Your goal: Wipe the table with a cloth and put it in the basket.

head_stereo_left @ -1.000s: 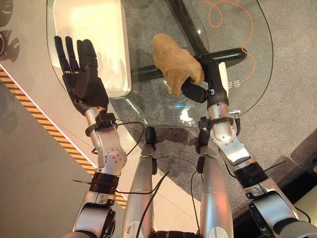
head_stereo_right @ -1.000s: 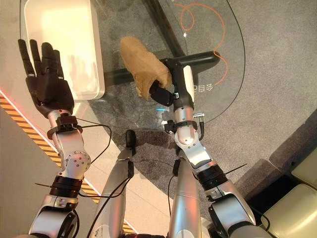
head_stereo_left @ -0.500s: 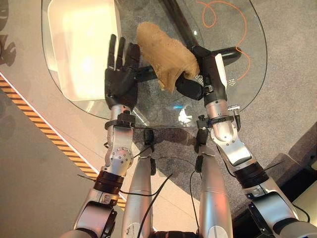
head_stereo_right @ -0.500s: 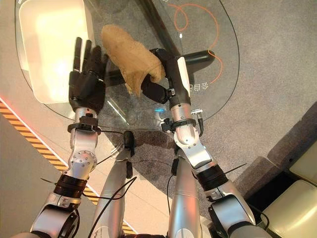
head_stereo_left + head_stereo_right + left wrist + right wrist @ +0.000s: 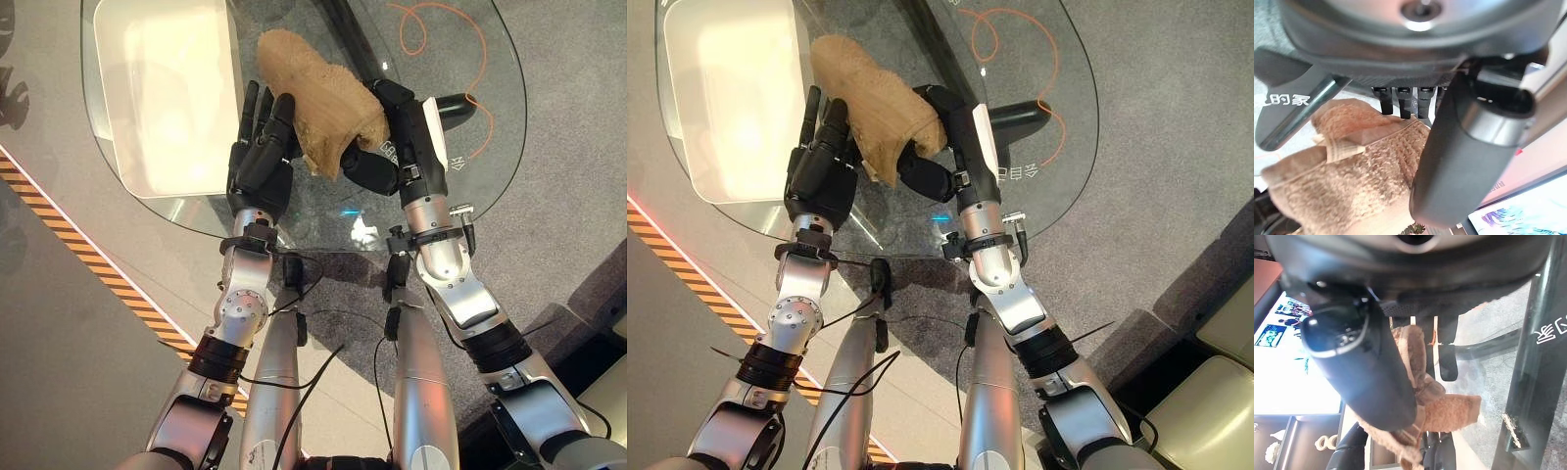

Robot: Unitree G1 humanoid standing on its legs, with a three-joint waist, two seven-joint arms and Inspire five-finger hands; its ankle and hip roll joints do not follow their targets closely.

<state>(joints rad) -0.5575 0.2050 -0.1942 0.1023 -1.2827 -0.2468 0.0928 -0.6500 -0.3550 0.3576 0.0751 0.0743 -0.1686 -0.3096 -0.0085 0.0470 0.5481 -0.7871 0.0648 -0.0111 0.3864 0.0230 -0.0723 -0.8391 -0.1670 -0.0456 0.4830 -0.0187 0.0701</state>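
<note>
Grey speckled carpet lies beneath a rounded clear glass table (image 5: 490, 186), seen from above. Both silver-grey arms reach forward from the near edge over the glass. Robot's left hand (image 5: 261, 162) is raised with its dark fingers straight and spread, fingertips touching the left side of a tan, fuzzy crumpled cloth (image 5: 315, 108). Its wrist view shows the cloth (image 5: 1347, 166) lying just past the straight fingers and beside the thumb. Robot's right hand (image 5: 397, 142) is curled round the cloth's right side, pinching it between thumb and fingers; its wrist view shows the cloth (image 5: 1435, 406) bunched against the thumb. The cloth sits between the two hands, above the glass. Farther left, a white rectangular basket (image 5: 227, 88) rests on the table, just beside the cloth.
</note>
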